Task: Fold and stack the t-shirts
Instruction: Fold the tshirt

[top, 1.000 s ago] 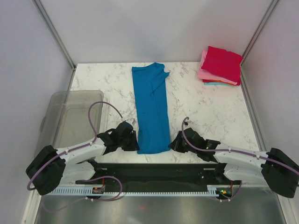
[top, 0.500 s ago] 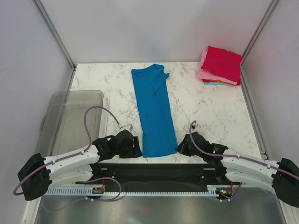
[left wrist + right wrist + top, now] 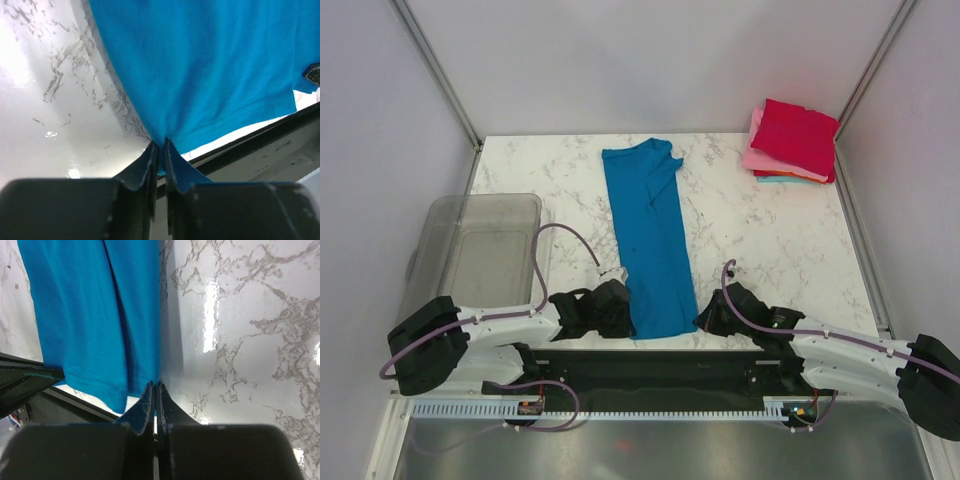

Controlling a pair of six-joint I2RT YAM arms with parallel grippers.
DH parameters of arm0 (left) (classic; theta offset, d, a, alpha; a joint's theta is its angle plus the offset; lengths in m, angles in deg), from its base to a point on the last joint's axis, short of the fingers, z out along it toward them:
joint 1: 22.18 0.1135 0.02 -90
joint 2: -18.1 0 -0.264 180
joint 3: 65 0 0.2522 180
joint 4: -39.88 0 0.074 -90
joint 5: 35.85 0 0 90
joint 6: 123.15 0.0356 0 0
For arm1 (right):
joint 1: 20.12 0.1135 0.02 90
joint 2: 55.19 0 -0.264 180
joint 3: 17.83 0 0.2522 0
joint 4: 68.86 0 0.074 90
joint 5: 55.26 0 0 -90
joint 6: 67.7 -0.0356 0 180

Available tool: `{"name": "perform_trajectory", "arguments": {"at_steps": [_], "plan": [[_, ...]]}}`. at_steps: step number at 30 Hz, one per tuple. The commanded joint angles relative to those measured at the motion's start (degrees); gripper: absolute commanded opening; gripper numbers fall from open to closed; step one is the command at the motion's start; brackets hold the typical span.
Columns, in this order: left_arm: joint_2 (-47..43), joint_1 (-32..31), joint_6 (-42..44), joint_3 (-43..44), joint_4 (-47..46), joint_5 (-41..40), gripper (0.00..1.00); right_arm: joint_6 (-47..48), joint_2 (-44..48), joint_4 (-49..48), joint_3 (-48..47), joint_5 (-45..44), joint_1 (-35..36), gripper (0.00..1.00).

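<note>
The left claw (image 3: 161,145) is pinched nearly shut on the near left corner of the blue shirt (image 3: 200,75), and a bit of blue cloth shows between and under its fingers (image 3: 145,167). The right claw (image 3: 155,386) is closed tight on the near right corner of the same hem, with cloth lapping over one finger. Both claws sit low at the near edge of the marble table (image 3: 770,240), one on each side of the shirt's hem. The shirt lies flat as a long narrow strip, running from that near edge to the far edge with its collar at the far end. A stack of folded shirts (image 3: 795,138), red on top of pink and teal, sits in the far right corner, well apart. A clear grey bin (image 3: 425,250) stands on the left beside the left arm.
</note>
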Motion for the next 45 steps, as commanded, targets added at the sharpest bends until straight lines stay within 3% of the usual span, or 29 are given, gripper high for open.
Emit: {"name": "perform_trajectory", "arguments": {"at_steps": [1, 3, 5, 7, 10, 16, 21, 25, 27, 35, 45], "plan": [[0.14, -1.12, -1.93, 0.28, -1.18, -0.47, 0.12, 0.39, 0.79, -0.59, -0.38, 0.81, -0.02, 0.0], [-2.4, -1.29, -3.41, 2.81, 5.38, -1.87, 0.02, -0.22, 1.93, 0.12, -0.55, 1.34, 0.16, 0.0], [-7.04, -2.08, -5.61, 7.46, 17.63, -6.43, 0.02, -1.71, 3.68, 1.17, -1.51, 1.87, 0.77, 0.0], [-10.74, -3.49, -8.34, 9.33, 23.23, -9.6, 0.02, -2.94, 4.91, 1.96, -2.83, 1.08, 2.96, 0.0], [-17.34, -3.49, -11.24, 9.08, 26.77, -9.27, 0.02, -4.61, 5.19, 4.07, -5.91, -1.2, 6.57, 0.0], [-22.44, -3.93, -14.76, 7.49, 28.78, -7.5, 0.02, -8.39, 3.25, 7.48, -10.39, -10.23, 14.74, 0.0], [-23.24, -3.67, -10.64, 11.61, 33.53, -12.68, 0.02, -5.95, 1.76, 11.98, -16.89, -17.02, 16.24, 0.0], [-18.86, -1.57, -5.28, 17.15, 37.75, -16.72, 0.02, -0.41, -4.2, 16.98, -25.32, -22.3, 14.93, 0.0], [-15.78, 2.82, -0.81, 20.49, 37.67, -16.03, 0.02, 2.57, -6.32, 18.13, -29.28, -21.52, 11.25, 0.0], [-4.62, 22.41, 19.84, 33.74, 30.91, -3.91, 0.02, 14.44, -16.42, 15.85, -40.25, -14.93, -3.42, 0.0], [20.6, 31.75, 31.37, 52.3, 28.97, 2.69, 0.02, 22.97, -34.43, 12.08, -54.16, -6.58, -15.13, 0.0]]}}
